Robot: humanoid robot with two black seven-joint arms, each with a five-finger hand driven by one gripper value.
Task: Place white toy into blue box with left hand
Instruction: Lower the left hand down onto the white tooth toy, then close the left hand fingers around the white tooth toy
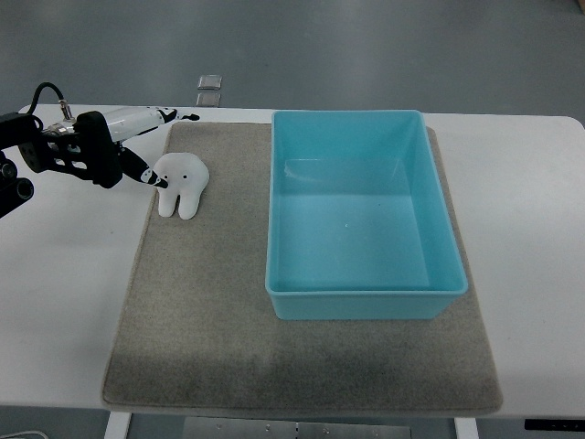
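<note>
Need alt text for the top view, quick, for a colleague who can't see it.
The left hand reaches in beside a white toy lying on a grey mat, fingertips at its left edge. An empty blue box sits to the toy's right.

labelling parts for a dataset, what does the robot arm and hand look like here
The left robot hand has white finger shells with black joints and tips. Behind it sits a black, slotted wrist block, with a thin black cable looping above it and black arm parts at the picture's left edge. No right arm shows.
</note>
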